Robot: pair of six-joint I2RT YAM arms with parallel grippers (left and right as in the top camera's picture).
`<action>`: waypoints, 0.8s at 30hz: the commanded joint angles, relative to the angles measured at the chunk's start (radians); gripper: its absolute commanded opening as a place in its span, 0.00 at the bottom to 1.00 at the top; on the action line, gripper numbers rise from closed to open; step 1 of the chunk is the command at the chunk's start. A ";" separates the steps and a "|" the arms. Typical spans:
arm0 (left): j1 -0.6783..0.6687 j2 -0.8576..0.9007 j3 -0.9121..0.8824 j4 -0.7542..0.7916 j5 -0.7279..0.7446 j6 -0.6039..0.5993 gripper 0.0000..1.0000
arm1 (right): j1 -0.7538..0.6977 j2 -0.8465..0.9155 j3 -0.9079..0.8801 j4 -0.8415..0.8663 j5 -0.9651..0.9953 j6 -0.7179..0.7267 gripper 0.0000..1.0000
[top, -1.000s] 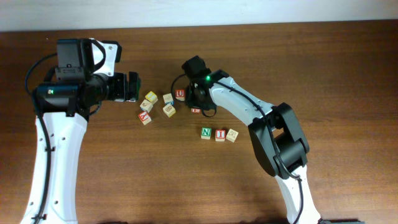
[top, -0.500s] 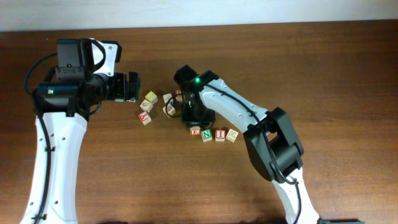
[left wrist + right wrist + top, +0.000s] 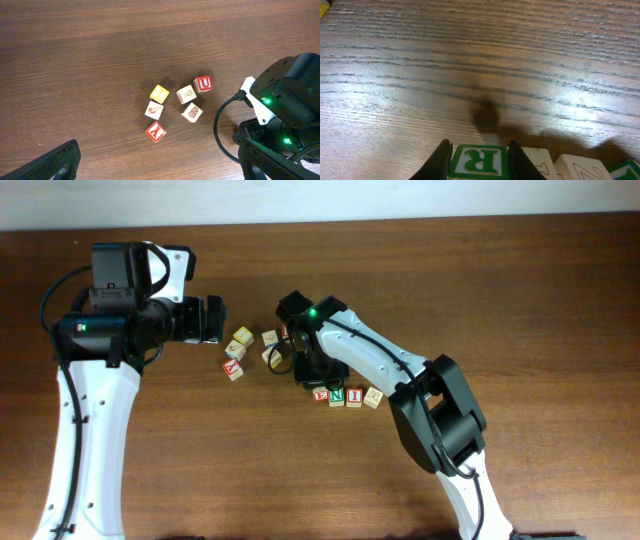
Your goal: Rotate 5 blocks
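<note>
The right claw (image 3: 479, 147) pinches a green-framed "R" wooden cube (image 3: 480, 161) standing on the dark wooden surface (image 3: 470, 60); the left claw (image 3: 213, 320) gapes wide.

L arm (image 3: 95, 410): rises from tabletop edge at 7 o'clock, wrist bent so L pincer (image 3: 213, 319) points to 3 o'clock. Jaws spread wide, nothing between, clear of tabletop.

R arm (image 3: 380, 360): base at 5 o'clock, elbow folded, forearm reaching to 10 o'clock, wrist turned back approx. 6 o'clock. R pincer (image 3: 479, 150) low at tabletop, fingers (image 3: 440, 157) clamped either side of one block (image 3: 480, 161).
</note>
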 commanded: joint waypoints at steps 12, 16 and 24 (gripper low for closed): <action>0.003 0.003 0.017 -0.002 0.014 -0.009 0.99 | 0.033 -0.031 -0.007 0.046 0.034 0.055 0.20; 0.003 0.003 0.017 -0.002 0.014 -0.009 0.99 | 0.062 -0.015 -0.007 0.087 0.034 0.094 0.20; 0.003 0.003 0.017 -0.002 0.014 -0.009 0.99 | 0.078 -0.009 -0.011 0.043 0.034 0.099 0.49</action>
